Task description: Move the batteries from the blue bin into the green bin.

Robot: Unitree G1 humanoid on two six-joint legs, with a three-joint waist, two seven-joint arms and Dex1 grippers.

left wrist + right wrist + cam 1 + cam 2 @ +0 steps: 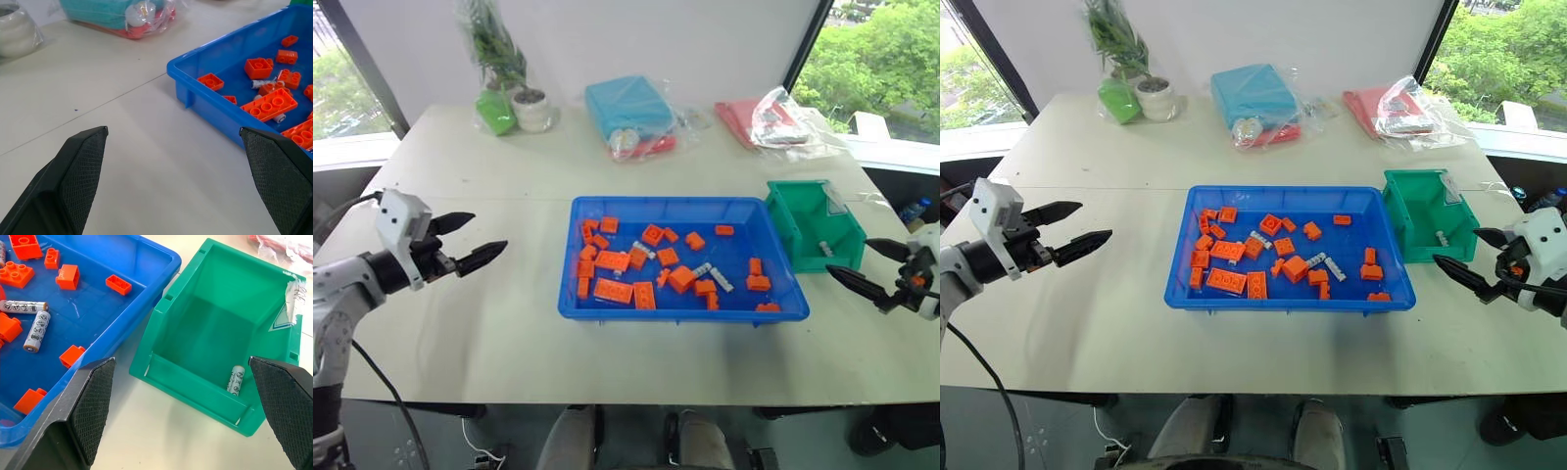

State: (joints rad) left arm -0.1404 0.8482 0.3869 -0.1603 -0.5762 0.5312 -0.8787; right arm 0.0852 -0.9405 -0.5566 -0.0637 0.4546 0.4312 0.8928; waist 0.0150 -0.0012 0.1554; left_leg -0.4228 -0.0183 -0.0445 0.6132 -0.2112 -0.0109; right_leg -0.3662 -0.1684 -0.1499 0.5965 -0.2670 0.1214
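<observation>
The blue bin (666, 204) sits mid-table, holding many orange bricks (613, 290) and a few batteries (721, 280), two of which lie side by side in the right wrist view (37, 330). Against its right side stands the green bin (788, 220), with one battery (235, 379) on its floor. My left gripper (489, 232) hovers open and empty over bare table left of the blue bin. On the near right of the green bin, my right gripper (848, 255) hangs open and empty, its fingers pointing at that bin's low front.
Along the table's far side are a potted plant (530, 103), a lime-green bag (495, 111), a light-blue wrapped packet (626, 106) and a red packet in clear plastic (773, 122). Bare table lies left of and in front of the blue bin.
</observation>
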